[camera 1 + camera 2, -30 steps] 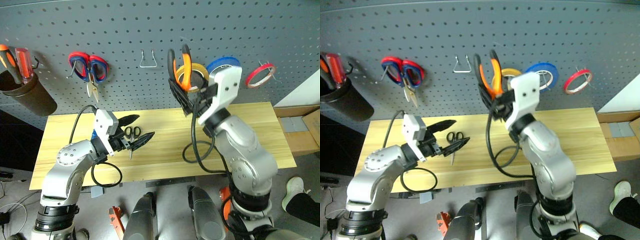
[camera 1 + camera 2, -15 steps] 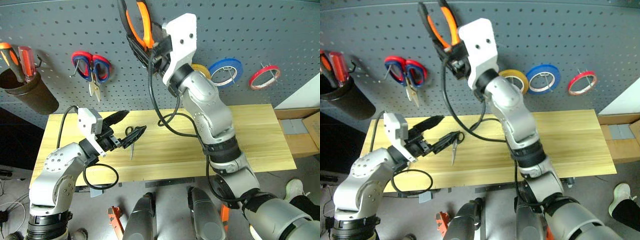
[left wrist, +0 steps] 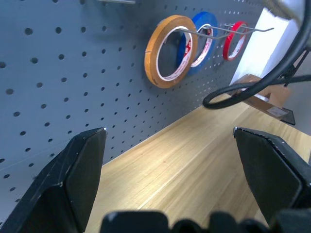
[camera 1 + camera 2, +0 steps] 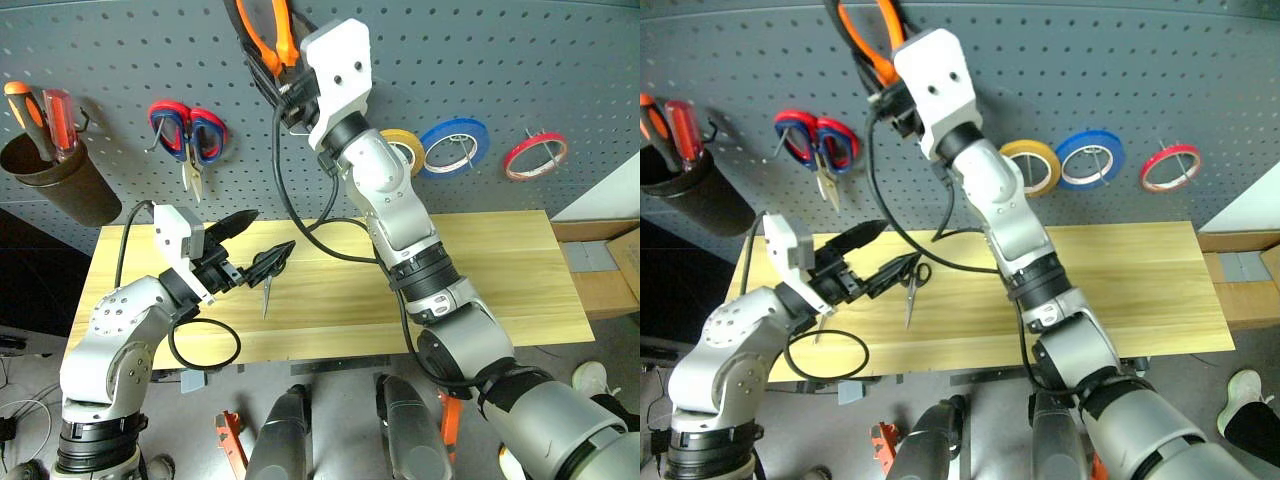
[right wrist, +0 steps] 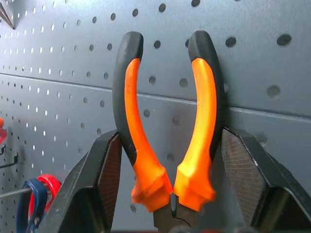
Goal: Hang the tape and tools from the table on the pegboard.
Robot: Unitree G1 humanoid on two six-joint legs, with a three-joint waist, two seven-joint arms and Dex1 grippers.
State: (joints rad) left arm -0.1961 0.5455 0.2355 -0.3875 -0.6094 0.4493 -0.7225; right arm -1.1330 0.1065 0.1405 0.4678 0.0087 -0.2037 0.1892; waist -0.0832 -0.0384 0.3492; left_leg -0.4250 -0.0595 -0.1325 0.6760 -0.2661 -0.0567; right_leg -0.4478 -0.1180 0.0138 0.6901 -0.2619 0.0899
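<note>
My right gripper (image 4: 283,75) is raised high against the dark grey pegboard (image 4: 520,60), shut on the orange-and-black pliers (image 4: 272,30). In the right wrist view the pliers' (image 5: 204,97) handles stand upright between my fingers (image 5: 248,184), close to the board. The thin red tape (image 4: 535,155) hangs on a hook at the far right of the board. Black-handled scissors (image 4: 912,285) lie on the wooden table (image 4: 500,270), just beyond my left gripper (image 4: 262,238). That gripper hovers open and empty above the table's left half.
A yellow roll (image 4: 405,150) and a blue roll (image 4: 455,143) hang left of the red tape. Red-and-blue scissors (image 4: 188,135) hang at the board's left. A dark cup (image 4: 55,185) with orange and red screwdrivers is at the far left. A black cable loops down from the right wrist.
My right arm has swung the pliers up and to the left along the pegboard, from in front of the yellow roll to near the board's top. The left gripper rose slightly, still open.
</note>
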